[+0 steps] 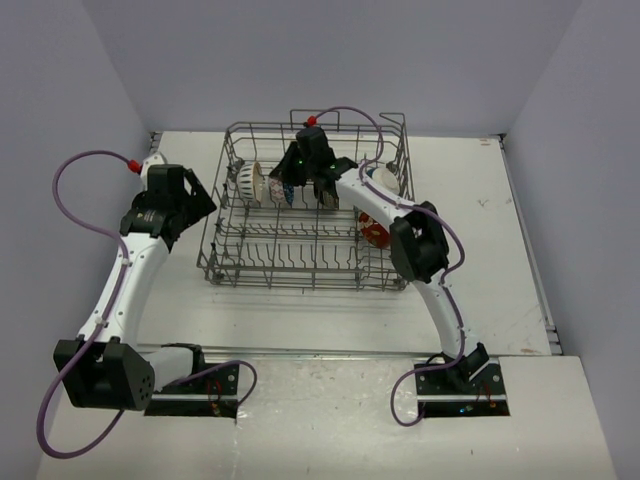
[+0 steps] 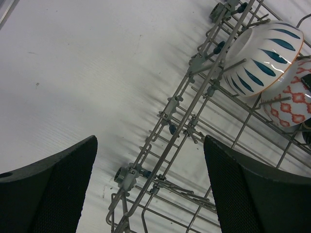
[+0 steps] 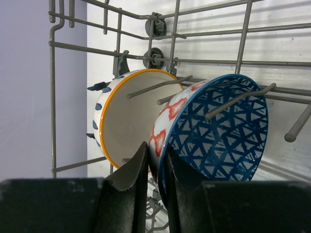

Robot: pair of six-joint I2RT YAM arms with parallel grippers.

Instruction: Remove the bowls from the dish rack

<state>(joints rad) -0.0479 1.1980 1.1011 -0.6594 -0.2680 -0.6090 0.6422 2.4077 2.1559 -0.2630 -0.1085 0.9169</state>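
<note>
The grey wire dish rack holds bowls standing on edge between its tines. My right gripper is shut on the rim of the blue-red patterned bowl, one finger inside and one outside. The white bowl with dark stripes stands just to the left of it. From above, the right gripper reaches into the rack's back row. A teal-white bowl and a red patterned bowl sit on the rack's right side. My left gripper hangs open and holds nothing, over the rack's left edge, near the striped bowl.
The rack stands in the middle of a white table, with grey walls at the back and on both sides. The front rows of tines hold only the red patterned bowl. My right arm stretches over the rack's right front corner.
</note>
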